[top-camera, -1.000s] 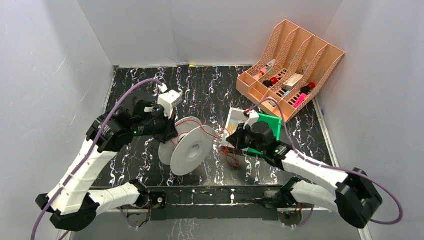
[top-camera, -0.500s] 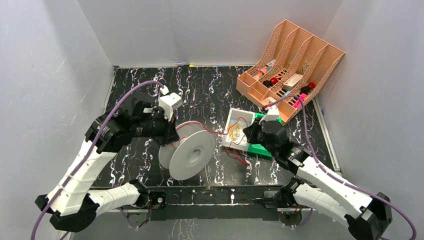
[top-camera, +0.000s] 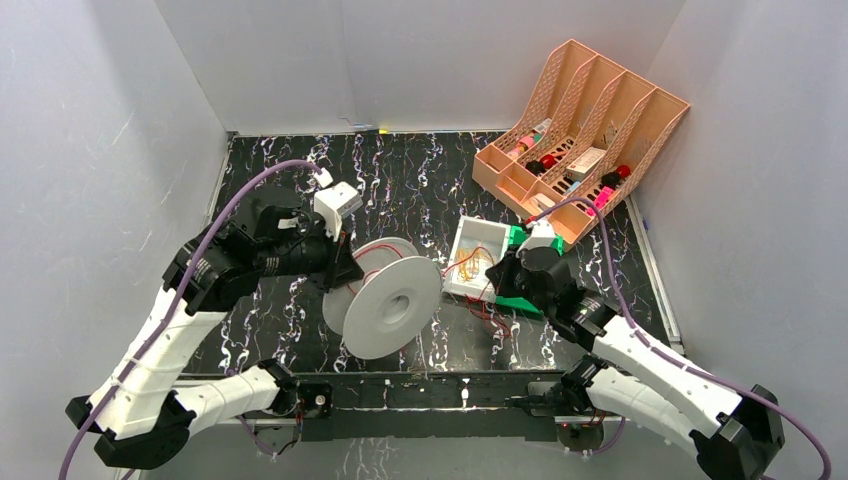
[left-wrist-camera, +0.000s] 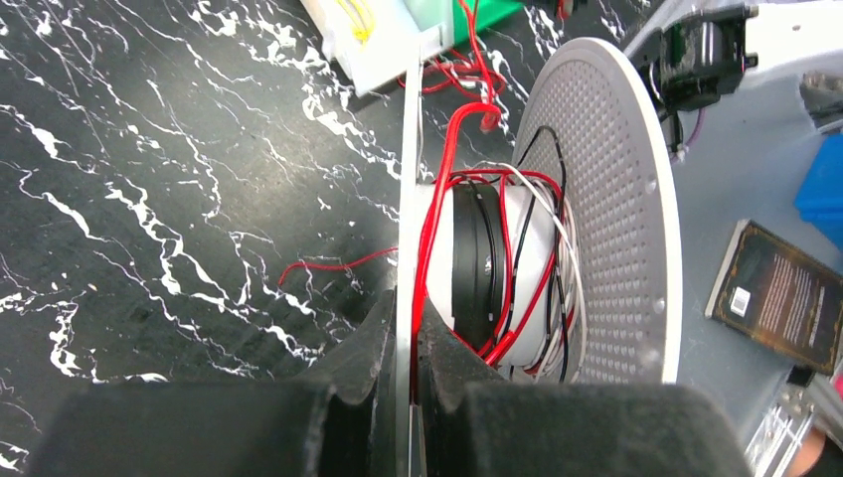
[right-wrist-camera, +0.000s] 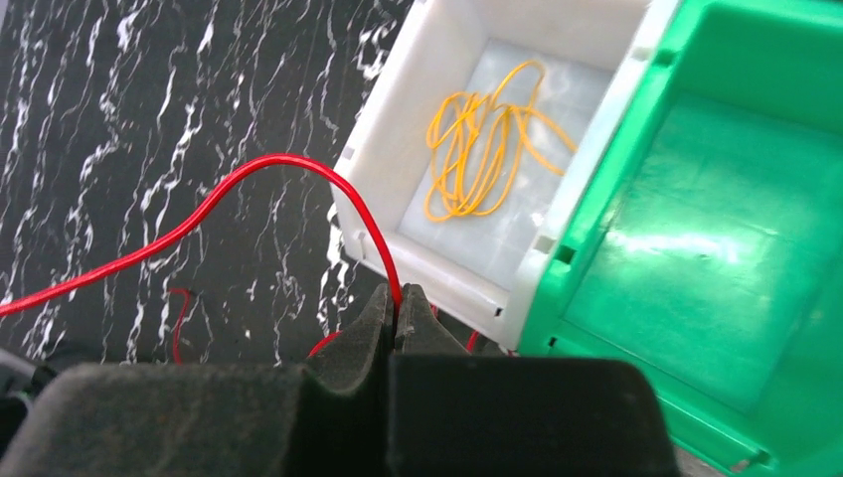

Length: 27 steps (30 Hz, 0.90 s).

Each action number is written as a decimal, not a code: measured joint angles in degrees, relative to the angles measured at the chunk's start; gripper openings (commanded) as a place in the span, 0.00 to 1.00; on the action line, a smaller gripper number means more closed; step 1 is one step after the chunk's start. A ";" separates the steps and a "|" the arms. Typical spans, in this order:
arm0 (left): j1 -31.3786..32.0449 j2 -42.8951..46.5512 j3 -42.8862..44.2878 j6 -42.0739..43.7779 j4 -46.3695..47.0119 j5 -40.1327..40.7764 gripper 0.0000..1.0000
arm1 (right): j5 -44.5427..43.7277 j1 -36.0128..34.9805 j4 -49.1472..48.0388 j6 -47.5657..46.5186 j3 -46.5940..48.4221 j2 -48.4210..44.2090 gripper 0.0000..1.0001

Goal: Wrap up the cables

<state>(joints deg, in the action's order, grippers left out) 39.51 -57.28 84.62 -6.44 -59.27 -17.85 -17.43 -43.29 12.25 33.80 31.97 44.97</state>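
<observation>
Swung the right gripper (top-camera: 497, 274) rightward off the white bin (top-camera: 457, 250), to its near right corner, dragging the pinched red cable (right-wrist-camera: 249, 184) along. Shifted the spool (top-camera: 393, 306) rightward, closer to that bin.

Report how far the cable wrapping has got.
Done: several turns of red cable already sit on the spool hub. In hand: left claw pinches the spool's flange; right claw grips the cable's free run. Left: loose red loops on the table by the white bin.

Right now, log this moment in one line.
left jaws: shut on spool flange | right jaws: shut on red cable | spool: some red turns wound | yellow wire: in white bin
</observation>
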 measured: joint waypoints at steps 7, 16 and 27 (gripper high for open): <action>0.00 0.42 -2.64 -4.66 6.05 5.51 0.00 | 10.16 0.02 -6.88 1.57 -5.79 2.69 0.00; -0.02 -1.40 -2.75 -9.14 11.17 13.81 0.00 | 19.87 -2.21 -16.22 4.85 -8.48 6.73 0.00; -0.02 -2.51 -5.75 -12.98 17.94 21.05 0.00 | 20.39 -15.54 -22.56 6.60 -8.35 13.86 0.00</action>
<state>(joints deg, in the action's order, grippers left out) 39.48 -59.79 78.87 -19.42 -41.32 3.20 2.96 -58.83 -10.31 40.40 23.62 58.83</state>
